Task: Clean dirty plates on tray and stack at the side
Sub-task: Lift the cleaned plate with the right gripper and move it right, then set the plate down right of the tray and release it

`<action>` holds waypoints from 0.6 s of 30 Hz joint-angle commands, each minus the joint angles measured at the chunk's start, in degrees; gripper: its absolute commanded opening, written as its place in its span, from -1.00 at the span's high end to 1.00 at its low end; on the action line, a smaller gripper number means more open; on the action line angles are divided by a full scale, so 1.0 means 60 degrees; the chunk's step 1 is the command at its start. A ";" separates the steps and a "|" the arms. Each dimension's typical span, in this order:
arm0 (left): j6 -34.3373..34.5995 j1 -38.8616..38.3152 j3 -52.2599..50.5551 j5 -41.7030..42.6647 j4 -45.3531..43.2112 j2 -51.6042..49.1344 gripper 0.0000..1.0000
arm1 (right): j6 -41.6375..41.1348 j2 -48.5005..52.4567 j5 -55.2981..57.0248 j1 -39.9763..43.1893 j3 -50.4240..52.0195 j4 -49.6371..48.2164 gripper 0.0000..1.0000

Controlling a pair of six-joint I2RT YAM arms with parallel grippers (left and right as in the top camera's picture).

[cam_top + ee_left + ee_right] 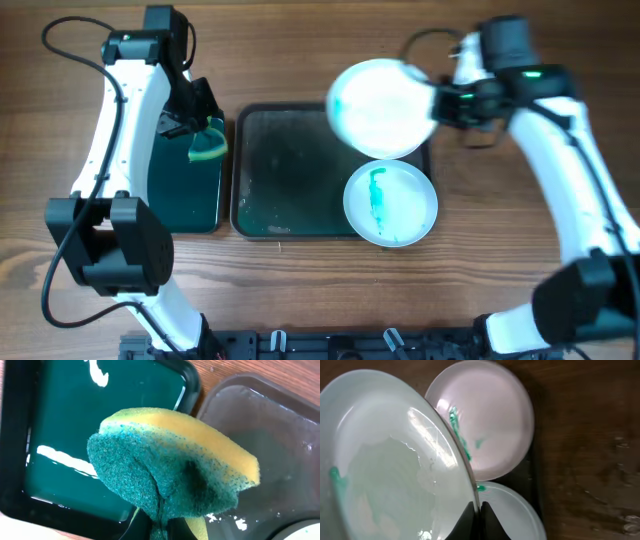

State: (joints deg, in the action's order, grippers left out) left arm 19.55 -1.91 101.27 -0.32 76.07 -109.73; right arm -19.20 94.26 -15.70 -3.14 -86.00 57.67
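My right gripper [440, 103] is shut on the rim of a white plate [380, 108] and holds it tilted above the grey tray [290, 170]. In the right wrist view the jaws [480, 512] pinch that plate's edge [395, 460], which carries faint green smears. A second plate with a green stain [390, 203] [485, 420] lies at the tray's right end. A third white plate [520, 510] lies below the held one. My left gripper [200, 120] [162, 527] is shut on a yellow and green sponge [208, 148] [170, 465] above the dark green water tray [185, 185] [75, 420].
The water tray stands left of the grey tray, close beside it. The grey tray's left part [280, 445] is wet and bare. Bare wooden table [500, 230] lies right of the tray and along the front edge.
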 commanded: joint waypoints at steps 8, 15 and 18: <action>-0.0153 -0.1574 0.0157 0.0149 -0.0852 0.0160 0.92 | 0.0131 -0.0656 0.1632 0.4441 0.2739 -0.1158 0.91; -0.0153 -0.1789 0.0157 0.0153 -0.0969 0.0160 0.92 | 0.0135 -0.0415 0.1694 0.4972 0.5603 -0.4747 0.91; -0.0153 -0.1789 0.0157 0.0153 -0.0969 0.0160 0.92 | 0.0138 -0.0044 0.1687 0.4962 0.5643 -0.5002 0.91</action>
State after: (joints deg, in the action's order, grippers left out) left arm 19.55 -12.45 101.27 0.10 70.46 -109.73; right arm -17.91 92.14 -5.93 26.72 -52.40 28.67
